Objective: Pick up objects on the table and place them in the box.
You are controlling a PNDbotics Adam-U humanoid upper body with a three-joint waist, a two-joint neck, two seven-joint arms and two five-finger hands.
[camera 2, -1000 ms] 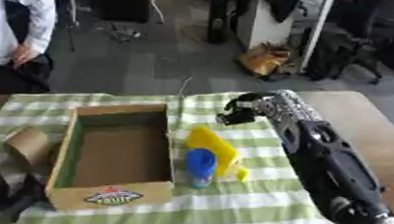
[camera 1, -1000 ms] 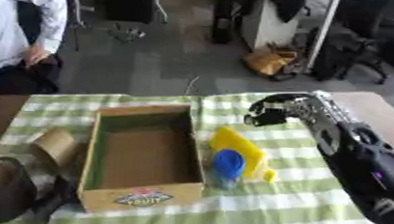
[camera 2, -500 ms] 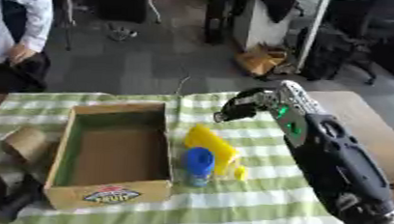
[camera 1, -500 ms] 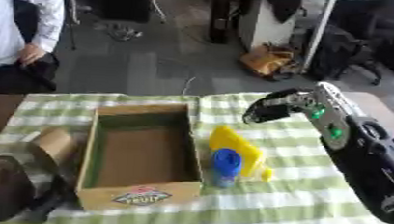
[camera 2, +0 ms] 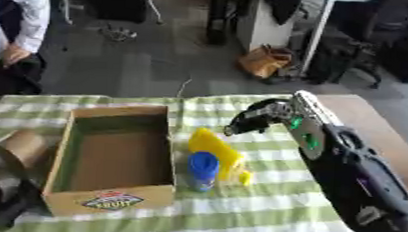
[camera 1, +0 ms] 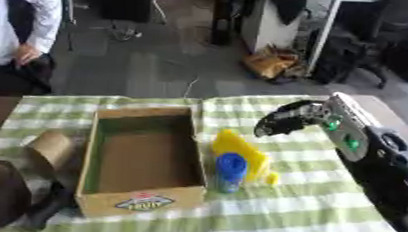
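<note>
Left eye view: right hand (camera 1: 286, 123) hovers above yellow object (camera 1: 239, 152), fingers open, empty.

matt cardboard box (camera 1: 144, 160) on a checked cloth (camera 1: 290, 212).

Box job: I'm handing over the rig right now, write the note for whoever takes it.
Right hand: fingers open, holding nothing, raised over the table just right of the box.
Left hand: not in view.
Box: open, inside looks empty, so nothing is placed yet.
Things left: yellow object and blue-capped bottle, both on the cloth beside the box's right wall, below and left of the right hand. A brown roll lies left of the box.
Next: probably lower the right hand to the yellow object, the nearest one.
</note>
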